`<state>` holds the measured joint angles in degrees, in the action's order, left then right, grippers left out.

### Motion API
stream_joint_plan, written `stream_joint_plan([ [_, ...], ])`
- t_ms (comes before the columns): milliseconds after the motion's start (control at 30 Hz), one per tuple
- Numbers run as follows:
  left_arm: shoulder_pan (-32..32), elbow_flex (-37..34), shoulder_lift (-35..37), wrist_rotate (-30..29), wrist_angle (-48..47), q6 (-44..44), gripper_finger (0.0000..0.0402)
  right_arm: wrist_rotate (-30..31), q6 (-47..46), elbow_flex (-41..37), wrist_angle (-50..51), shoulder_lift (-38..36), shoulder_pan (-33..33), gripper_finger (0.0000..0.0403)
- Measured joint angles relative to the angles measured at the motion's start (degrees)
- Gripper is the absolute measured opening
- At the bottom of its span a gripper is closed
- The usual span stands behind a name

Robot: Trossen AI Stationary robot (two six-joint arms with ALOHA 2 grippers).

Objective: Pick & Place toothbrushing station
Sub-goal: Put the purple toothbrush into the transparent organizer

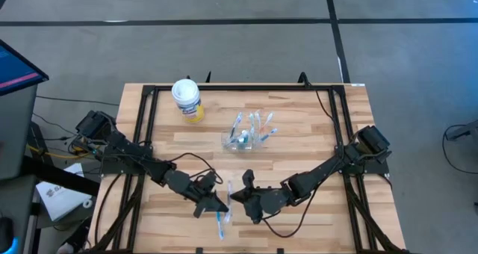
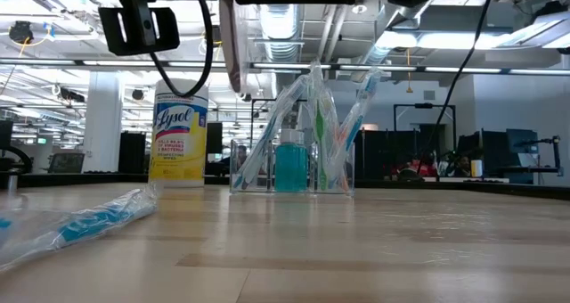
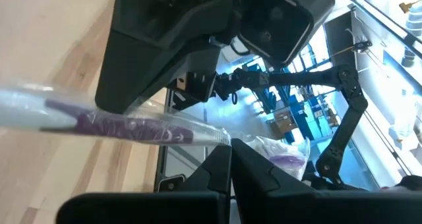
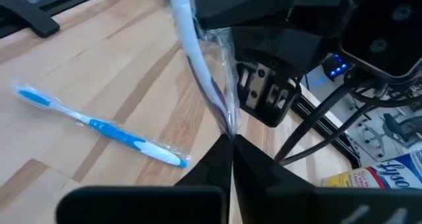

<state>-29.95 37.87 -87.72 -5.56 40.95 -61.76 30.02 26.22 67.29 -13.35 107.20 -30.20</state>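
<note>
Meeting near the front edge of the wooden surface [image 1: 299,134], both grippers hold one wrapped toothbrush [image 4: 198,59] between them. The left gripper [image 1: 218,203] has its jaws pressed together on one end of the clear wrapper, and the right gripper [image 1: 237,197] has its jaws pinched shut on the other end; the brush inside shows a white handle with purple marking. A second wrapped toothbrush, blue and white [image 1: 221,225], lies flat on the surface just beside them, closer to the front edge. The clear plastic cup [image 1: 243,140] stands near the centre, with several toothbrushes leaning in it and a small bottle of teal liquid [image 2: 289,165] inside. A Lysol tub [image 1: 187,99] stands toward the back left corner.
</note>
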Motion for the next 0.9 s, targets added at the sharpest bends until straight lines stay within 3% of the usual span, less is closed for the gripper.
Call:
stream_joint_plan([
  [400,0.0,0.0,0.6,-0.4,0.0,5.3,0.0000,-0.6,-0.3,0.0,0.5,0.0,-0.1,0.0000],
  [667,0.1,-0.2,5.6,-0.9,-2.5,15.8,0.0017,-0.7,-0.7,0.2,0.3,-0.4,-0.2,0.0000],
  [900,0.0,-1.7,10.7,-5.3,-8.9,22.1,0.0043,-0.6,-3.7,-0.1,2.9,-2.5,-0.1,0.0000],
])
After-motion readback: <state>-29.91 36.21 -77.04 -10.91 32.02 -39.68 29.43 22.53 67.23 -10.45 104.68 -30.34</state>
